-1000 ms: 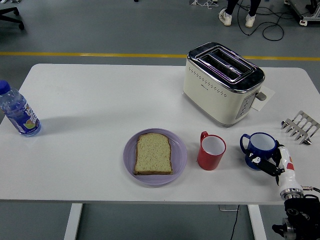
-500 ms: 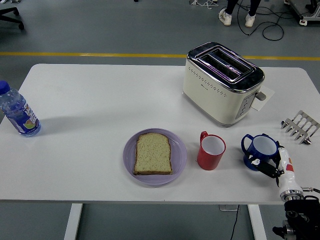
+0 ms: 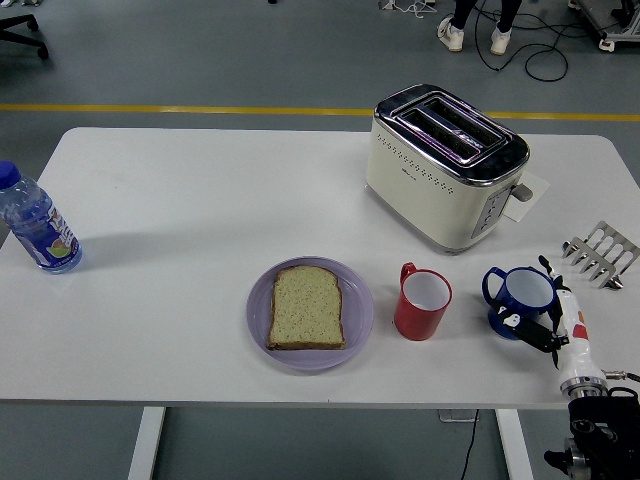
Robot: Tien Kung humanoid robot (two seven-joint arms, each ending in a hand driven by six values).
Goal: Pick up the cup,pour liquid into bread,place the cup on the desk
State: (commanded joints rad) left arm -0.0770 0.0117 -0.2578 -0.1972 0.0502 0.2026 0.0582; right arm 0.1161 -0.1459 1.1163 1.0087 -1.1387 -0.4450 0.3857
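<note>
A blue cup (image 3: pixel 520 292) stands on the white table (image 3: pixel 180 200) at the right, near the front edge, upright, with its handle to the left. My right hand (image 3: pixel 543 322) comes in from the lower right corner and wraps around the cup's right side, one finger (image 3: pixel 546 266) behind it and the thumb (image 3: pixel 513 322) at its front. A slice of bread (image 3: pixel 307 307) lies flat on a purple plate (image 3: pixel 360 300) at the front centre. The left arm is out of view.
A red cup (image 3: pixel 422 303) stands between the plate and the blue cup. A cream toaster (image 3: pixel 445 165) is behind them. A metal rack (image 3: pixel 600 253) lies at the right edge. A water bottle (image 3: pixel 35 225) stands at the far left.
My right hand has opened around the blue cup; a finger now shows behind it. The cup has hardly moved.
</note>
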